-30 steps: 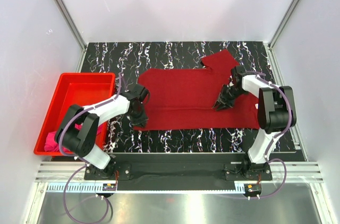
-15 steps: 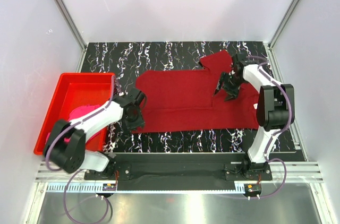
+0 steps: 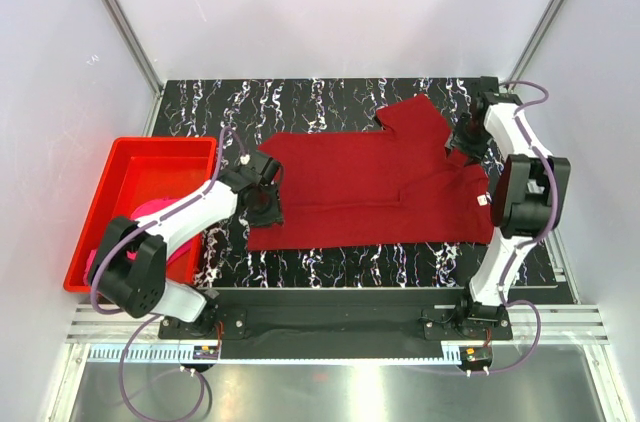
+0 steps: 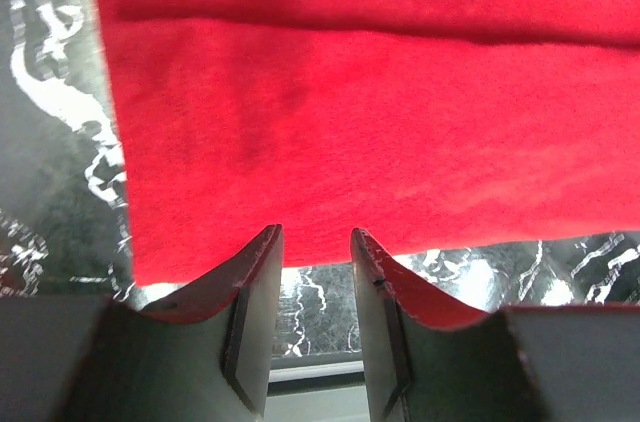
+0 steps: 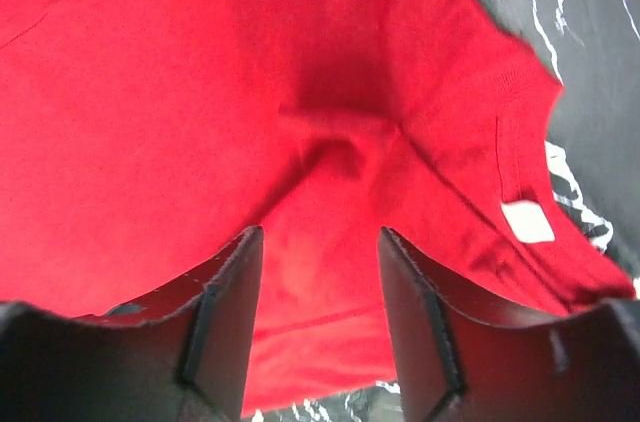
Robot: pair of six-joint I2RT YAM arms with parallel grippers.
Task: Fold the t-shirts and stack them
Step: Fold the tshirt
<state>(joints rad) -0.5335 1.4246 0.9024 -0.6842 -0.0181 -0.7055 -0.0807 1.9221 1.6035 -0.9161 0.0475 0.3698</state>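
The dark crimson t-shirt [image 3: 370, 187] lies spread on the black marbled table [image 3: 330, 102], its white neck label [image 3: 483, 199] at the right end. My left gripper [image 3: 265, 204] is open and empty at the shirt's left edge; in the left wrist view [image 4: 315, 242] the shirt [image 4: 350, 122] lies just beyond the fingertips. My right gripper [image 3: 465, 137] is open over the shirt's far right part, by the sleeve. In the right wrist view [image 5: 318, 237] it hovers over wrinkled cloth [image 5: 200, 92] with the label [image 5: 527, 221] to the right. The magenta pink t-shirt [image 3: 150, 212] sits in the bin, partly hidden by my left arm.
A rigid red plastic bin [image 3: 135, 157] stands at the table's left side. White enclosure walls close in on the left, right and back. The table's near edge runs just in front of the shirt's hem.
My right gripper has moved from the shirt's middle right up and rightward to the sleeve and collar end. My left gripper has stayed at the shirt's left edge, shifting only slightly.
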